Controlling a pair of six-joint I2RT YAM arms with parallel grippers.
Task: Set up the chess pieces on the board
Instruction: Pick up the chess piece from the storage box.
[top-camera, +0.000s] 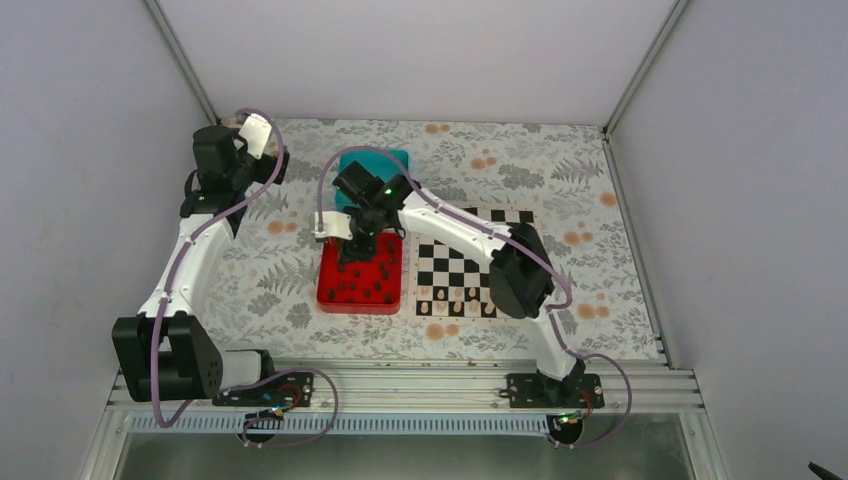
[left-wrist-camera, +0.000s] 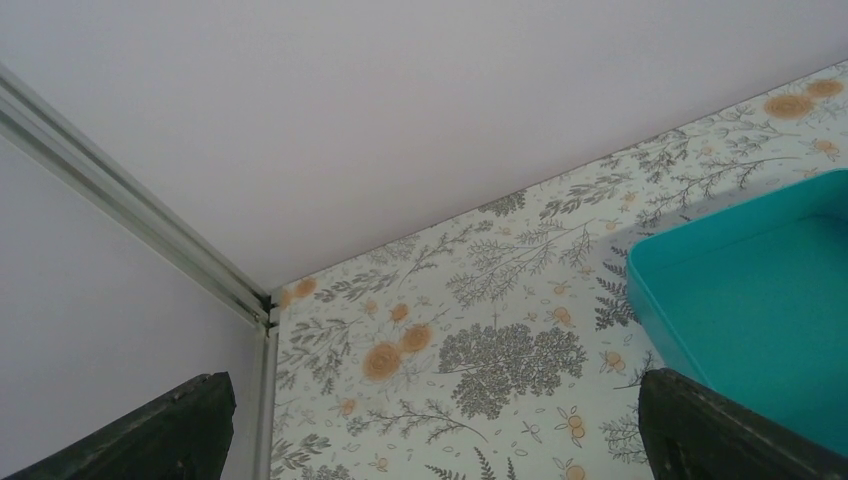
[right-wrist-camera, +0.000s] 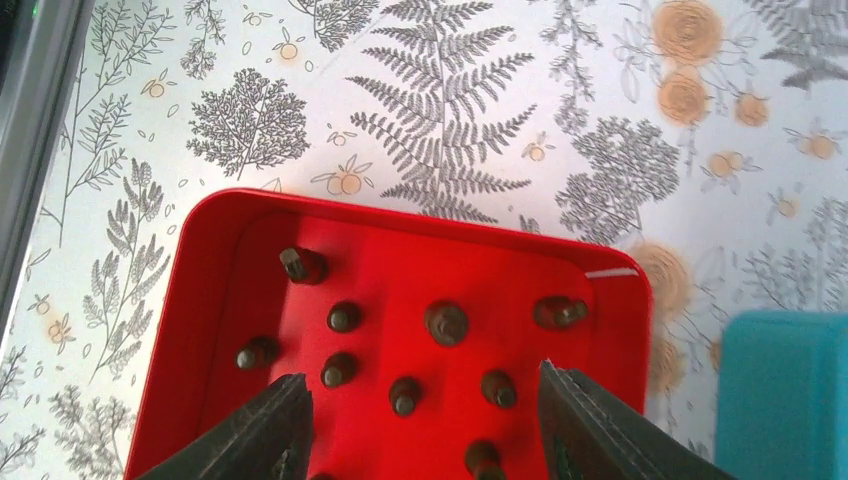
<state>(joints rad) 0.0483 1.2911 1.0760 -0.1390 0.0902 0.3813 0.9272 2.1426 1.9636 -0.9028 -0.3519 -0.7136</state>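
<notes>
The right gripper (right-wrist-camera: 418, 420) was found hovering over the red tray (right-wrist-camera: 215, 260), jaws partly open and empty, with the dark chess pieces (right-wrist-camera: 445, 323) scattered inside it beside the board (top-camera: 470, 265); recommended centring on one piece and descending straight, clear of neighbours.

Board (top-camera: 452, 272) partly behind R arm (top-camera: 455, 228); chess pieces (right-wrist-camera: 445, 323), type unclear.

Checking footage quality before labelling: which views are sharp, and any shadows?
Top external: evenly lit, soft; pale pieces on the board too small to resolve. Right wrist: red tray and chess pieces sharp, fingers dark and soft. Left wrist: teal box crisp, faint shadow beside it.
</notes>
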